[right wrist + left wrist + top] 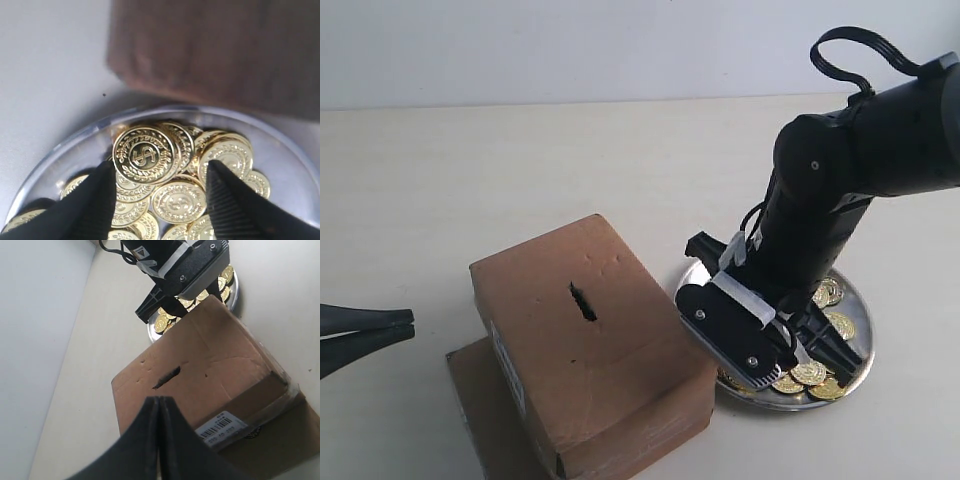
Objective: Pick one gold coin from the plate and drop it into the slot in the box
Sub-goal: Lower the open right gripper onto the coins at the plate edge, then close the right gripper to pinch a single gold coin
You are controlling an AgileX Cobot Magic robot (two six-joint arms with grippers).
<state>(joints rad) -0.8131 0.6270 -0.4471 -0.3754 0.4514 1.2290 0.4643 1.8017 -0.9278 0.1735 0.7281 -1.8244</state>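
Closest to the camera sat the box (pixel 630 380), a dented brown cardboard block resting on a flat cardboard sheet (pixel 475 400) that stuck out from under its left near side. Its top face carried the box slot (pixel 583 302), a short, dark, ragged slit near the middle, with nothing in it or over it. A barcode label showed on the box's left side in the left wrist view.

Just right of the box lay the plate (pixel 863 305), shiny and shallow-rimmed, holding a heap of gold coins (pixel 810 373). The right arm reached down steeply over the plate. Its right claw (pixel 161 172) stood half open, one finger on either side of the heap's middle, and it held nothing. Whether the fingertips touched the coins could not be told. One gold coin (pixel 144 155) with a dollar sign and wreath lay uppermost on the pile, just beyond the gap between the fingers.

At the far left of the pale table (pixel 470 180), well apart from the box, the left claw (pixel 408 324) hung pressed fully shut and empty, pointing toward the box.
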